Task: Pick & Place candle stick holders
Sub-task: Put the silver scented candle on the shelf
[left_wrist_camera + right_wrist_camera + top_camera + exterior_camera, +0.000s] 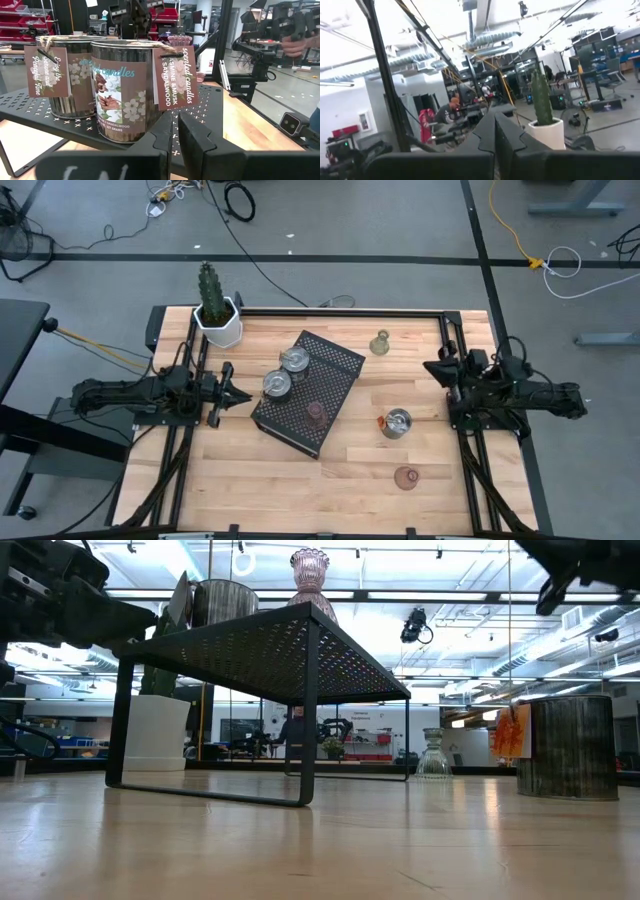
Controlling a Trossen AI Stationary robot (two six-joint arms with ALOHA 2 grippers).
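On the wooden bench (340, 480) we see three candle stick holders on the black tray (340, 365) and three off it. Our left end effector (240, 394) sits narrow beside the tray, empty; the right end effector (435, 367) is pinched closed, empty.

Silver candle tin (127, 95) label: "scented candles", "SANDALWOOD"; tag (178, 77): "scented candles".

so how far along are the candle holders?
Three sit on the black tray: two silver tins and a pink holder. Nothing is in hand; left gripper and right gripper are shut and empty. Left on the table: olive holder, silver tin, pink holder.
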